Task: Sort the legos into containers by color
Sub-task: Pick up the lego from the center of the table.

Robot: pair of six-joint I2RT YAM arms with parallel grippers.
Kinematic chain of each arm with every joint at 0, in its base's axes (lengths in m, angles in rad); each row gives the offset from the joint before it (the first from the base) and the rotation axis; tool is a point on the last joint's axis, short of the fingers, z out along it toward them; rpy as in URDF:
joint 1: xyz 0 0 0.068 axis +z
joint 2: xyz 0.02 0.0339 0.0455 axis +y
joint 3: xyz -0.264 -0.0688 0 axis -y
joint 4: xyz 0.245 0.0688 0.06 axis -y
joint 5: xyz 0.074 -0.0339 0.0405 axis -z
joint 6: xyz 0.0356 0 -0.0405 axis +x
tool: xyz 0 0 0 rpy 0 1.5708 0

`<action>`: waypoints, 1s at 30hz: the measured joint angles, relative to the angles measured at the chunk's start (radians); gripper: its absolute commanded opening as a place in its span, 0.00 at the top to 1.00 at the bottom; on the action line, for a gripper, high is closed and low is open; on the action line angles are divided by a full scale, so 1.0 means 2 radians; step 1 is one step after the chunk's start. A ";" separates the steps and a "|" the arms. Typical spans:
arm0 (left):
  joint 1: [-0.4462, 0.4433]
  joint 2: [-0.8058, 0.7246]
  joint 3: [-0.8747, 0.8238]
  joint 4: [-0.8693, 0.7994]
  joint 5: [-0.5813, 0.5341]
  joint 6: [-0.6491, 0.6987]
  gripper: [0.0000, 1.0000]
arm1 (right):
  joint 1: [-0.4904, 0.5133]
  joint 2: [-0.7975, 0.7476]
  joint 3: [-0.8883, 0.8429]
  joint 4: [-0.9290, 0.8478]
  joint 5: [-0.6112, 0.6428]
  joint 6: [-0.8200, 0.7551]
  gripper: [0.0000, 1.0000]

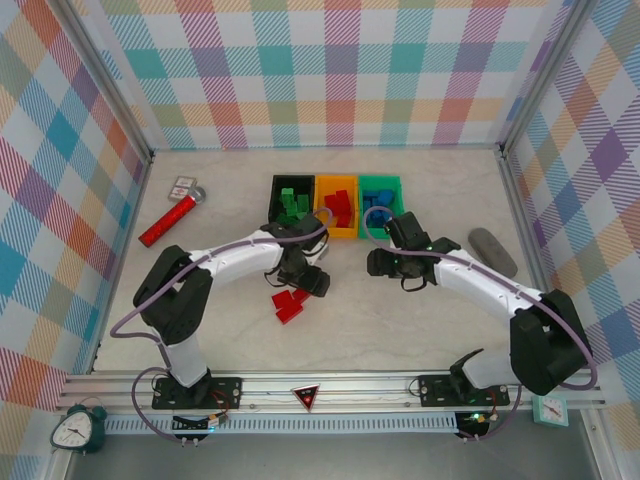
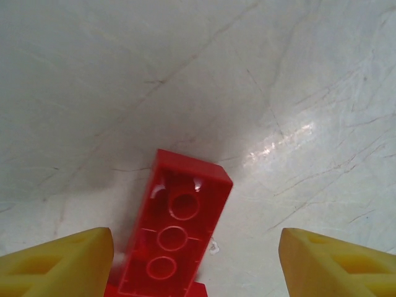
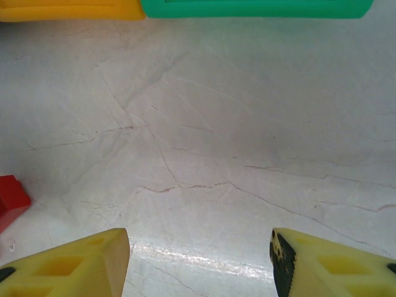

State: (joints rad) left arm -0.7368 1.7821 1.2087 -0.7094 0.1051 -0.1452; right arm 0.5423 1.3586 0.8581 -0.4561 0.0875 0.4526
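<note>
Jaws of the left gripper (image 2: 197,260) stand apart around a long red lego (image 2: 176,235), which lies hollow side up on the marbled table (image 2: 185,74), not clamped. Right gripper (image 3: 199,253) jaws also gape, over bare tabletop. Another red lego (image 3: 9,198) sits off to one side, with the orange bin (image 3: 68,8) and green bin (image 3: 257,7) beyond.

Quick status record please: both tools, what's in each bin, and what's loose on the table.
left tool: open, straddling a red brick lying underside up, not touching it
right tool: open, over bare table, nothing between
black bin: green bricks
orange bin: red bricks
green bin: blue bricks
loose bricks: red, in front of the bins
</note>
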 measured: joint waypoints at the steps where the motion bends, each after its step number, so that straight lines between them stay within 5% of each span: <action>1: -0.005 0.006 0.004 -0.002 -0.003 0.002 0.34 | 0.000 -0.002 0.000 0.000 0.000 0.002 0.38; 7: -0.021 0.041 0.020 -0.017 -0.032 0.007 0.41 | 0.000 -0.010 0.000 0.003 0.002 0.004 0.38; 13: -0.023 0.043 0.023 -0.025 -0.050 0.010 0.61 | 0.000 -0.010 -0.002 0.005 0.003 0.004 0.37; 30: -0.023 0.028 0.071 -0.020 -0.043 -0.028 0.71 | 0.000 -0.009 -0.008 0.012 0.004 0.005 0.38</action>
State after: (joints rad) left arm -0.7830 1.8385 1.3502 -0.7498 0.0181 -0.2005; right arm 0.5423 1.3399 0.8421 -0.4328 0.0948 0.4629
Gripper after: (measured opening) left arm 0.308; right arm 0.624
